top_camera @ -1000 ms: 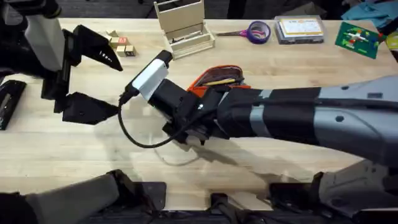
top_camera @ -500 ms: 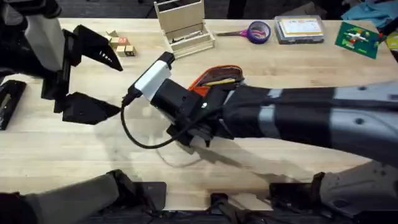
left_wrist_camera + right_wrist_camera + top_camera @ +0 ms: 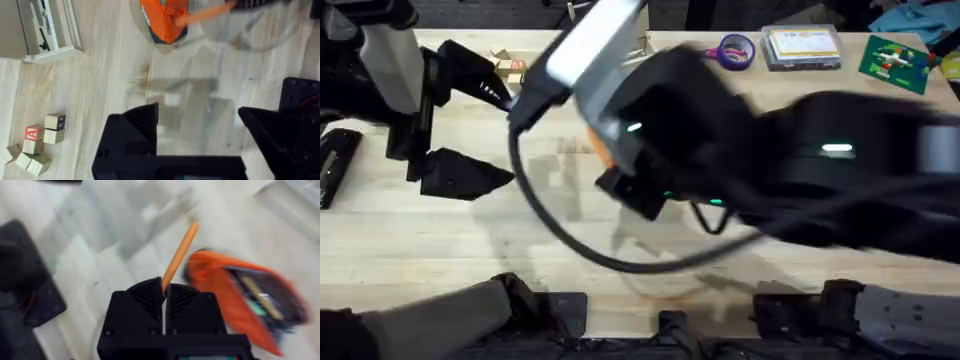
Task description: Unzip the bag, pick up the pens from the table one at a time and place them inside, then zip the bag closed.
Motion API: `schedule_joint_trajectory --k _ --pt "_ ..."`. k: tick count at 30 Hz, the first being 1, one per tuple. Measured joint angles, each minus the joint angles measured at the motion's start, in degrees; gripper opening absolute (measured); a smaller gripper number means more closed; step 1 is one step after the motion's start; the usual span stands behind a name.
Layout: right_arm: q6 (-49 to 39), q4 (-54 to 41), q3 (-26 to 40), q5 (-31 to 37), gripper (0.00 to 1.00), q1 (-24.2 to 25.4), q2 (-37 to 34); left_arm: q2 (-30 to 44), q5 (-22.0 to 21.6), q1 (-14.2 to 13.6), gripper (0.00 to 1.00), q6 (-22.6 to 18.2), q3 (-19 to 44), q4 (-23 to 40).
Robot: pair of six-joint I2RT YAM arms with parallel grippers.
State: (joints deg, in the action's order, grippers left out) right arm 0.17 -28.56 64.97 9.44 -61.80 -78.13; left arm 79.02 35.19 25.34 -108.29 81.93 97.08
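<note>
- Your right gripper (image 3: 165, 294) is clenched on the orange pen (image 3: 179, 258), fingers pressed nearly together around one end so the slim shaft sticks straight out ahead. Judging from that hold, you can aim it end-first into the bag.
- The bag (image 3: 240, 307) lies on the table (image 3: 105, 275) just beside the pen's free end, its mouth gaping. The zipper looks already undone, and something yellowish and green sits inside; it may be the green pen, but the blur won't let you be sure.
- In the overhead view your right arm rises large and dark under the camera, hiding the bag; just a sliver of the orange (image 3: 603, 152) pen peeks out at its edge.
- Your left gripper (image 3: 197, 142) hangs released over bare wood, jaws wide and holding nothing, well apart from the bag (image 3: 165, 20). Kept to the side like that, it leaves the right arm room to work.
- The pouch is soft orange fabric that slumps and folds, so the opening may sag as the pen goes in. The pen is rigid, smooth and round; the tabletop is pale, flat wood with fine grain.
</note>
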Motion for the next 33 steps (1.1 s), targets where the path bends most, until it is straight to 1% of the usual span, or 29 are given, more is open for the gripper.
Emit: schedule_joint_trajectory --k 4,7,9,13,16,25,28,33 --pt "-4.15 -0.02 0.0 6.95 0.032 0.99 6.73 0.01 0.01 0.0 0.993 -0.01 0.0 0.0" --pt "-8.88 -0.24 0.0 10.38 0.032 2.65 9.83 0.0 0.01 0.0 0.993 0.0 0.0 0.0" --pt "-12.55 -0.59 0.0 11.73 0.032 4.02 10.67 0.0 -0.01 0.0 0.993 -0.02 0.0 0.0" --pt "-20.8 -2.47 0.0 13.06 0.032 6.45 10.61 0.0 0.01 0.0 0.993 0.0 0.0 0.0" --pt "-29.25 -4.29 0.0 13.52 0.032 8.06 10.61 0.0 -0.01 0.0 0.994 0.0 0.0 0.0" --pt "-60.06 -10.23 0.0 13.7 0.032 13.02 10.56 0.0 0.01 0.0 0.993 0.0 0.0 0.0" --pt "-67.69 -10.25 0.0 13.7 0.032 15.16 9.88 0.0 0.01 0.0 0.993 -0.02 0.0 0.0" --pt "-76.49 -10.28 0.0 13.7 0.032 18.93 6.79 0.0 0.0 -0.01 0.993 -0.02 0.0 0.0"
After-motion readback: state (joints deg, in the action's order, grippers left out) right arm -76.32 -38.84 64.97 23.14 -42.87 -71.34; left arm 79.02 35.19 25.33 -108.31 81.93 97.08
